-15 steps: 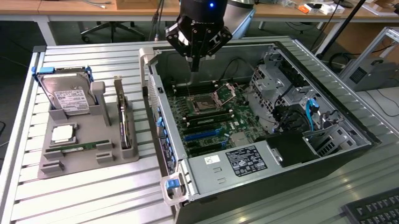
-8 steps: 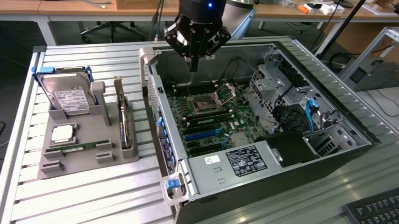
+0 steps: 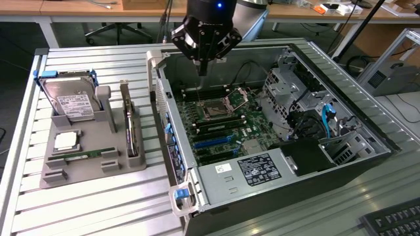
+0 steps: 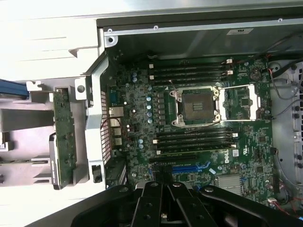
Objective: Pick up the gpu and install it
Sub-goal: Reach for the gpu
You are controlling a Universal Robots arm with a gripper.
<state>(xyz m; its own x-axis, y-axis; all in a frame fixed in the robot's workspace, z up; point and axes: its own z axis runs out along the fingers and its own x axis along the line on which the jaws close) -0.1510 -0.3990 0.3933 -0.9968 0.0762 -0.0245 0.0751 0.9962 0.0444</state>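
Hovering over the open computer case (image 3: 367, 142), the tool (image 3: 202, 69) hangs above the motherboard (image 3: 217, 123) near the CPU socket (image 3: 220, 105), its fingers clenched together with nothing between them. The gpu (image 3: 129, 123) has not been picked up: it stands on its long edge in a slot of the grey holder (image 3: 98, 172) on the slatted worktop (image 3: 98, 206), just outside the case wall on the exterior view's left. Standing the card upright probably leaves its top edge free for a pinch from above, and in the wrist view that green edge (image 4: 63, 137) runs alongside the case's rear panel. The same holder props up a hard drive with blue handles (image 3: 77, 101), and a processor chip (image 3: 66, 141) lies flat and a RAM stick (image 3: 85, 155) stands on its edge in their own places, so each part seems to have a fixed, known place. The case lies on its side with the cover off, which turns the board face-up; its blue expansion slot (image 3: 213, 141) is bare and open to a straight downward approach. By this layout the pick has not begun, and the tool is well apart from the card.
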